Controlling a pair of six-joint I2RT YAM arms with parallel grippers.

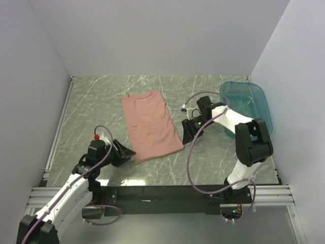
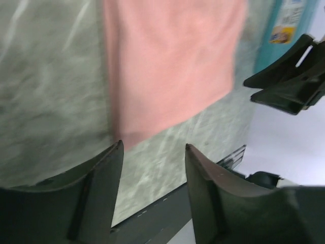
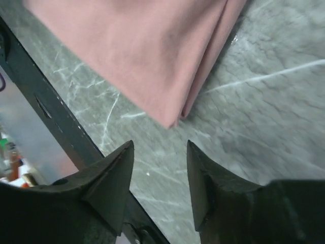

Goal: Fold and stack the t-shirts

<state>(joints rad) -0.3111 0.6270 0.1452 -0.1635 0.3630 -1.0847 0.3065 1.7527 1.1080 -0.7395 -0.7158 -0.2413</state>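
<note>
A dusty-pink t-shirt [image 1: 151, 126] lies folded lengthwise into a long strip on the marbled table, plain side up. In the left wrist view the t-shirt [image 2: 170, 66] fills the upper middle, its near corner just beyond my fingertips. My left gripper [image 1: 128, 152] hovers at the strip's near left corner, open and empty, seen up close as the left gripper [image 2: 154, 147]. My right gripper [image 1: 187, 135] stands off the strip's near right corner, also open and empty. In the right wrist view the right gripper [image 3: 160, 145] sits just short of the t-shirt [image 3: 137, 46] corner.
A translucent teal plastic tub [image 1: 249, 104] stands at the back right, behind the right arm. The table's black front rail [image 1: 167, 193] runs along the near edge. White walls close in the left, back and right.
</note>
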